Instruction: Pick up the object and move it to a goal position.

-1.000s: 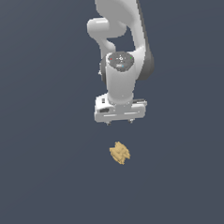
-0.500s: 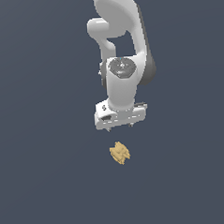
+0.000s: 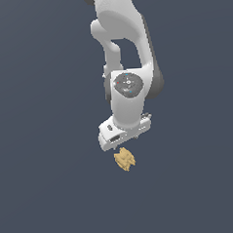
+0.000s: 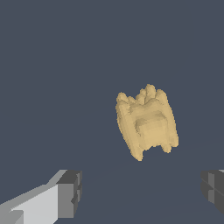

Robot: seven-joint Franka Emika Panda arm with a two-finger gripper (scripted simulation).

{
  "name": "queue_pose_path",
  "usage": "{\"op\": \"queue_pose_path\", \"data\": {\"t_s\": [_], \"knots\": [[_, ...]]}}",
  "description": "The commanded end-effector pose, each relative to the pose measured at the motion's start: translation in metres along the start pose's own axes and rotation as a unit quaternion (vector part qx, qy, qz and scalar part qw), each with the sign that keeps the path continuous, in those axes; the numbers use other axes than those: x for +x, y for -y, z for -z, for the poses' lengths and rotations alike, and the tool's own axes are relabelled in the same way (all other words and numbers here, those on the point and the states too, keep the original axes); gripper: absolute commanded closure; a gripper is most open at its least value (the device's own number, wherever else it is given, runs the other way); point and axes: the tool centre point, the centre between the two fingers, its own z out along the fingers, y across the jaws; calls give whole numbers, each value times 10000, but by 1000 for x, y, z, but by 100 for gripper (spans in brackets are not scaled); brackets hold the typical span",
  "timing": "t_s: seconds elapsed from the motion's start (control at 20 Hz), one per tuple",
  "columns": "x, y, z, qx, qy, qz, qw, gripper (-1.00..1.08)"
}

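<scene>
The object [image 3: 124,159] is a small tan-yellow ridged chunk lying on the dark grey floor. In the exterior view the white gripper [image 3: 125,143] hangs just above it, its hand turned at a slant; its fingertips barely show there. The wrist view shows the object [image 4: 146,122] large, beyond the two dark fingertips [image 4: 70,192], which stand wide apart with nothing between them. The gripper [image 4: 142,192] is open and not touching the object.
The white arm [image 3: 124,49] rises from the gripper toward the top of the exterior view. A plain dark grey floor [image 3: 43,167] surrounds the object on all sides.
The gripper has come down toward the object and its hand has rotated, so it now sits slanted. The object has not moved.
</scene>
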Motion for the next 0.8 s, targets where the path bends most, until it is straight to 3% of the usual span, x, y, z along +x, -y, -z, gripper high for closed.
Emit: {"op": "queue_pose_path", "data": {"t_s": [0.0,0.75], "knots": [[8,-5,-4,7,1,331,9995,-92],[32,-21,-18,40,-10,1365,9906,-92]]}}
